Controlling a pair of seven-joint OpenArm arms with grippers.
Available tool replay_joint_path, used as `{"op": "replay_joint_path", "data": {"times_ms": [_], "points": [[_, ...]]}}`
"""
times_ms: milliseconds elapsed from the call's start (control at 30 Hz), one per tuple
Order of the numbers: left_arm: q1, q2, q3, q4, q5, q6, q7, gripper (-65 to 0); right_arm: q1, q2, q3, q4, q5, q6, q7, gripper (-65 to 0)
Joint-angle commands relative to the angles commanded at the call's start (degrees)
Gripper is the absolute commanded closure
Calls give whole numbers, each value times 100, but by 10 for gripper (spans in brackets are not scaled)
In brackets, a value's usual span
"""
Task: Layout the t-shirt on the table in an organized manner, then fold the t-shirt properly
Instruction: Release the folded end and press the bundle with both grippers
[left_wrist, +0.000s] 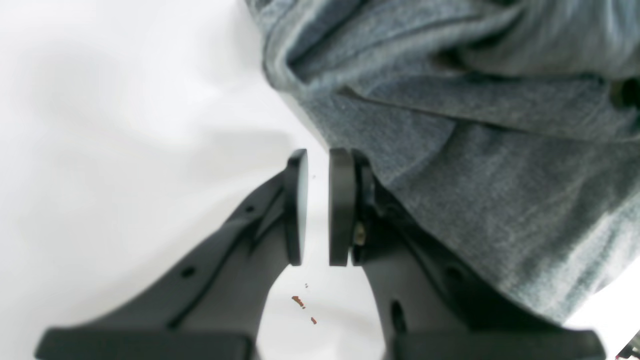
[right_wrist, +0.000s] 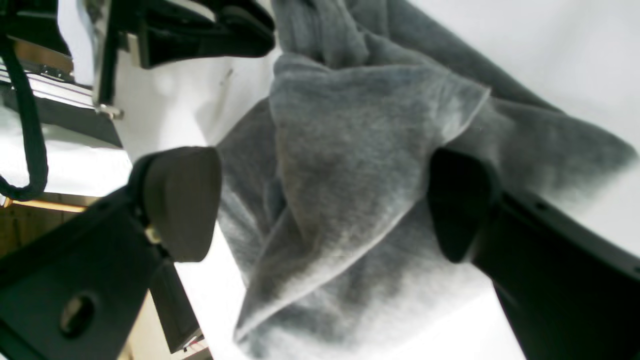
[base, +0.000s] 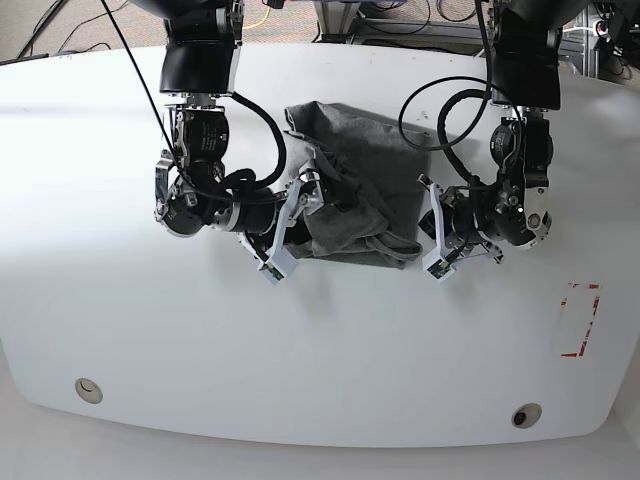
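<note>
Right, the table (base: 320, 360) is filling the base view, glossy white with curved edges, and I am looking down on it from above. The t-shirt (base: 355, 185) is lying bunched and wrinkled toward the far middle of it, between my two arms, with folds piled over one another and a thick rolled edge along its near side.

My right arm is reaching in from the left of the base view, its cables looping beside the cloth. The right gripper (right_wrist: 325, 200) is standing wide, the two dark pads spread to either side of a raised fold of grey knit; in its wrist view the cloth is sitting between the pads, but I cannot tell whether either pad is touching it. Behind that fold, my left arm's black gripper and a hanging cable are crowding the upper left of the view.

My left arm is coming in from the right of the base view, with a cable arcing over the shirt's far right corner. The left gripper (left_wrist: 318, 207) is nearly closed, only a narrow slit of white table showing between its slim, straight fingers, and nothing is caught in it. It is sitting just beside the shirt's edge, one finger lying over the grey cloth.

A red-tape rectangle (base: 578, 320) is marked near the right edge, well apart from the shirt. Two grommet holes, one (base: 88, 389) and the other (base: 525, 414), are sitting along the near edge. A few tiny reddish specks (left_wrist: 300, 302) are dotting the white beneath the left gripper.
</note>
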Motion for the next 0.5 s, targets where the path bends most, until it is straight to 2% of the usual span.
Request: {"op": "replay_joint_path", "data": {"times_ms": [100,233,500], "points": [[-9,0,-299,0,0,0,9,-63,0,-26,-123,0,9,0,0,-606],[-44,-35,-765,0,0,0,9,-63,-44,-237,-396,0,9,0,0,-606],[-185,-404,-949,53,-9,0,9,-63,-26,-484,-1134,-9,0,-9,0,-606]]}}
